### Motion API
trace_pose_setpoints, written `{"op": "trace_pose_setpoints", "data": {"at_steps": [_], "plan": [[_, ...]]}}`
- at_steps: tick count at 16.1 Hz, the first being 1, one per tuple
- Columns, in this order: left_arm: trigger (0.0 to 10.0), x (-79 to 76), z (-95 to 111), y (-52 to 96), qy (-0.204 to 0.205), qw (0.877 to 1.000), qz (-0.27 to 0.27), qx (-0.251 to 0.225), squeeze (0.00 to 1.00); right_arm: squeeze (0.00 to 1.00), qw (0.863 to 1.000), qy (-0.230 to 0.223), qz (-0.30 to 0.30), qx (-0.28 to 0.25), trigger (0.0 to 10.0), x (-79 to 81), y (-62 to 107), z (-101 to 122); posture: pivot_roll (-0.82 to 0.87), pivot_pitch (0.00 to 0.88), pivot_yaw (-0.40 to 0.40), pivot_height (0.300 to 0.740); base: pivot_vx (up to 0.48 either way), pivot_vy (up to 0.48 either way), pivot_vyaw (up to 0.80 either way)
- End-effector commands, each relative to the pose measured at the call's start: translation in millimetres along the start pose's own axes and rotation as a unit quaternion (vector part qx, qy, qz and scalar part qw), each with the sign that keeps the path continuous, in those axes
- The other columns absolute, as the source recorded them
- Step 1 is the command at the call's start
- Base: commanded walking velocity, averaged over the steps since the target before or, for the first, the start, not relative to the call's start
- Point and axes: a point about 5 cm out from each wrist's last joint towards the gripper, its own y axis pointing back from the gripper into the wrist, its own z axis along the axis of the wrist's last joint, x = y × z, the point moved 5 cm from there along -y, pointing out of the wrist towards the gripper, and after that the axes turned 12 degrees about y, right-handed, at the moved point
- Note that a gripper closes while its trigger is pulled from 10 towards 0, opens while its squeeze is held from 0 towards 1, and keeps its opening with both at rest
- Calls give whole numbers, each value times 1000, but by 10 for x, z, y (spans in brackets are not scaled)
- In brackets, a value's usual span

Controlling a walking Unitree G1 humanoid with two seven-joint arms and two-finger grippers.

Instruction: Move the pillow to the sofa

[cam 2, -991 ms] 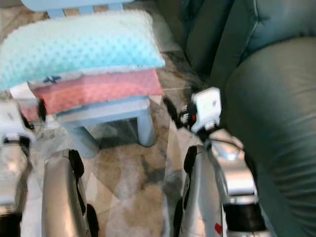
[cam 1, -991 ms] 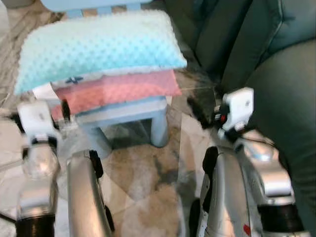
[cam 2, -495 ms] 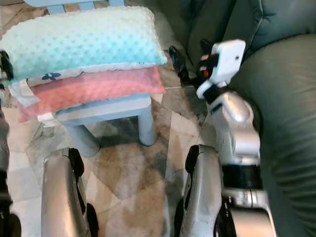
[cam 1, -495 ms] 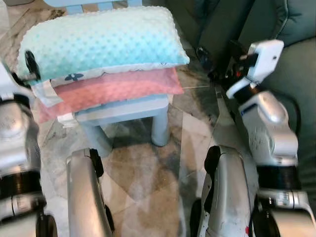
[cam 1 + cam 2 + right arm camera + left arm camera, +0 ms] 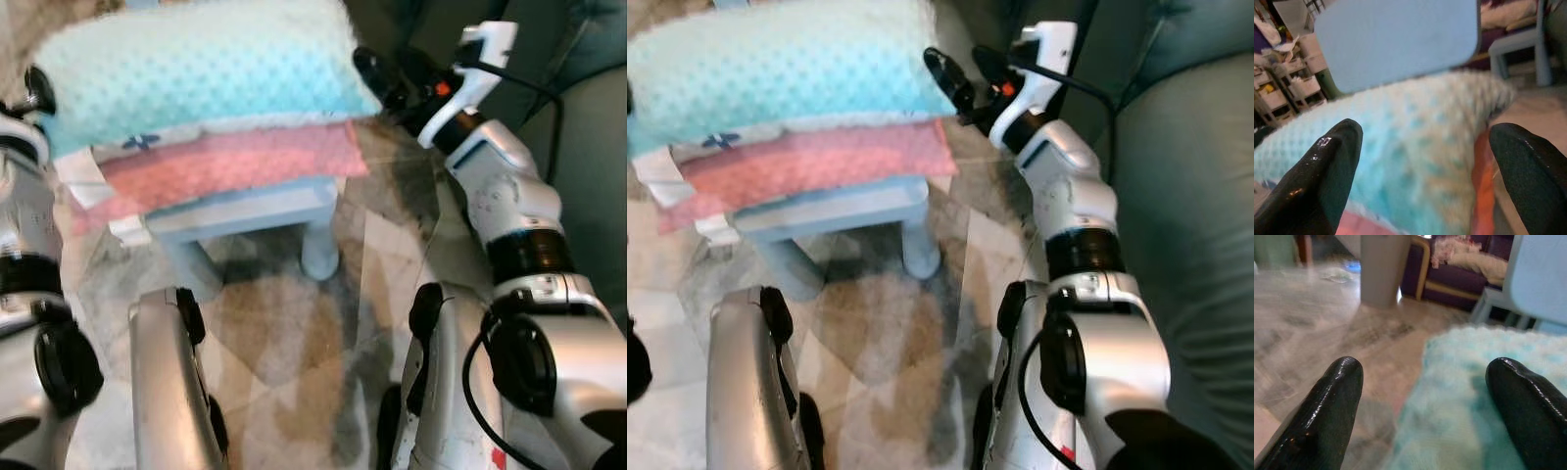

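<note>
A turquoise dotted pillow [image 5: 206, 69] lies on top of a pink pillow [image 5: 225, 166], both stacked on a small light-blue chair [image 5: 245, 208]. My right gripper [image 5: 965, 73] is open at the pillow's right end, its fingers [image 5: 1327, 171] spread either side of that end without touching it. At the pillow's left end my left gripper [image 5: 1425, 401] is open too, one fingertip [image 5: 39, 86] just off the corner. The dark green sofa [image 5: 1195, 196] stands on the right, close behind my right arm.
My two silver legs [image 5: 171, 392] stand on the marble floor [image 5: 284, 323] just before the chair. A black cable [image 5: 549, 83] loops over the right arm. Behind the pillow rises the chair's back [image 5: 1400, 39]. A grey bin [image 5: 1383, 269] stands further off.
Both arms have risen from beside my legs to the two ends of the turquoise pillow. The right gripper moved left, away from the sofa, towards the pillow. The pillows have not moved.
</note>
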Motion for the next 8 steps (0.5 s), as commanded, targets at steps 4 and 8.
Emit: {"op": "trace_pose_setpoints", "data": {"at_steps": [4, 8], "plan": [[10000, -31, -267, -38, 41, 995, -16, 85, 0, 0, 999, -25, 18, 23, 10000, 173, -183, -177, 102, 416, -13, 339, 0, 0, 0], [10000, -244, -444, -21, 36, 988, -71, 134, 0, 0, 999, 3, 29, 29, 10000, 337, -330, -188, 111, 429, -7, 339, 0, 0, 0]]}}
